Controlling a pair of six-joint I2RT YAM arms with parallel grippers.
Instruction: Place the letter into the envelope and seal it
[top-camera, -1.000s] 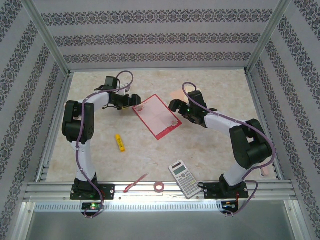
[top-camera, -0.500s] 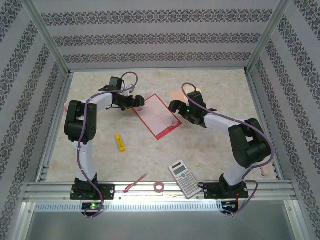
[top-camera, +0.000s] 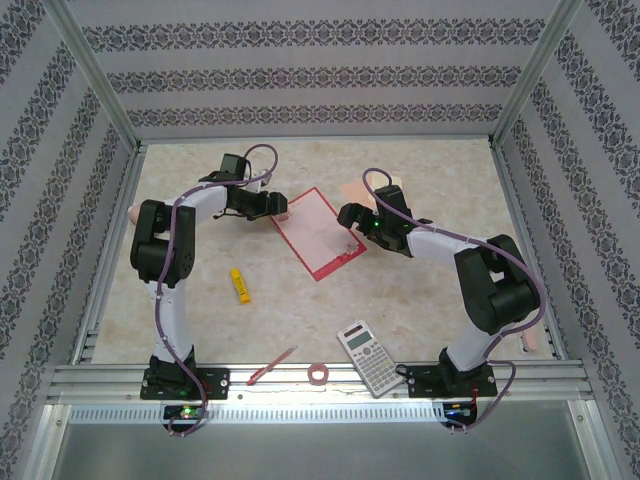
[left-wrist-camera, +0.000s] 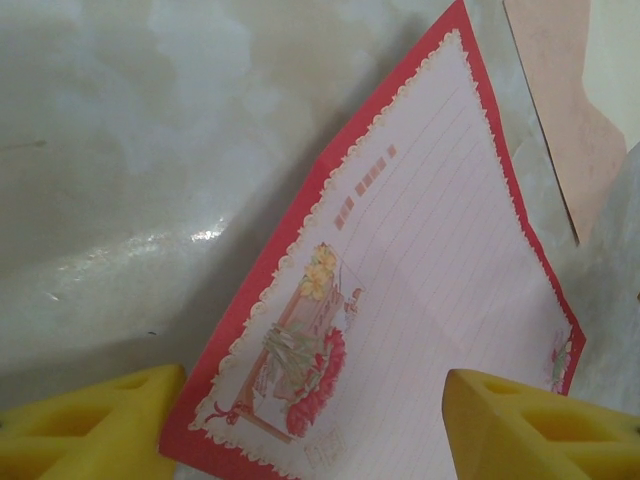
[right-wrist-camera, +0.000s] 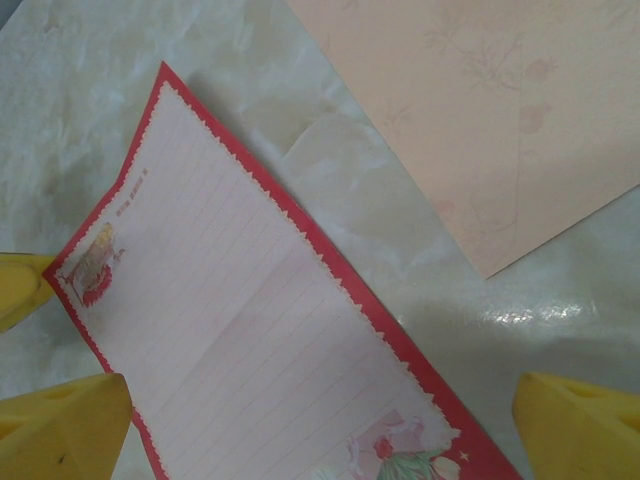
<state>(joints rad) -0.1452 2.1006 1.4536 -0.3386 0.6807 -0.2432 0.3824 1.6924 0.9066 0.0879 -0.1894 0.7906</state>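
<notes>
pink, red-bordered letter (top-camera: 316, 232) lies flat beside the envelope (right-wrist-camera: 480, 120); left gripper (left-wrist-camera: 315, 420) and right gripper (right-wrist-camera: 320, 430) straddle opposite corners, jaws apart, gripping nothing. pinch both edges squarely, avoiding creases.

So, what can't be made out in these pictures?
Envelope: cut off by the top and right edges in the right wrist view; from above, mostly behind the right arm.
Left pincer: pads cropped by the left wrist view's bottom edge; contact with the letter unclear.
</notes>
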